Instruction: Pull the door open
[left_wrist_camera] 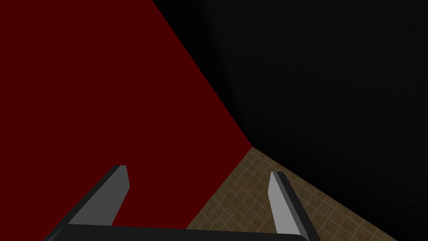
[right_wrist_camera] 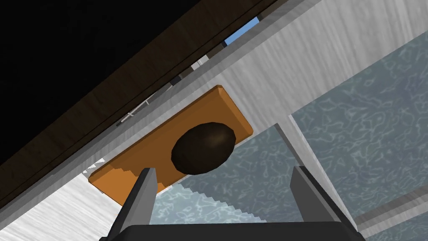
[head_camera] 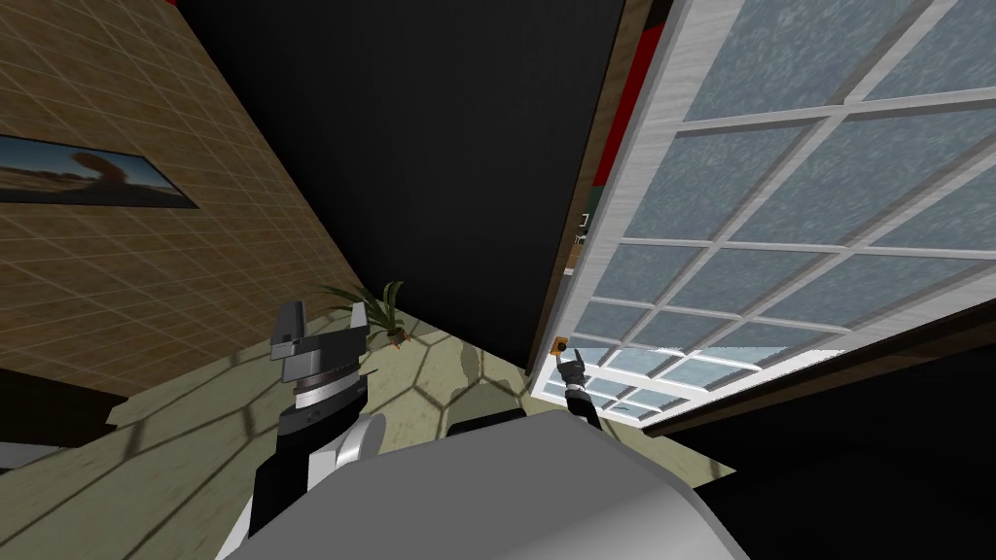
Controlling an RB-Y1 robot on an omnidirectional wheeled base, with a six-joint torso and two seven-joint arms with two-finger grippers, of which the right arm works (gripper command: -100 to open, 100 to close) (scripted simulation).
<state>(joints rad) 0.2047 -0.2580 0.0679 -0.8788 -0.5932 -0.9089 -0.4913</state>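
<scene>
The right gripper point(right_wrist_camera: 224, 168), spread wide, hovers just short of the dark knob point(right_wrist_camera: 203, 147) on its orange plate point(right_wrist_camera: 188, 119) at the free edge of the glazed door point(head_camera: 616, 209). The knob looks rigid and probably slick, so pinch its sides; the door is likely heavy.

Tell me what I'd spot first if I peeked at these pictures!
The big white door with frosted glass panes, standing ajar on the right. Its dark round knob sits on an orange plate, just ahead of the open right hand. The left hand is raised, open, with a potted plant beyond it.
</scene>
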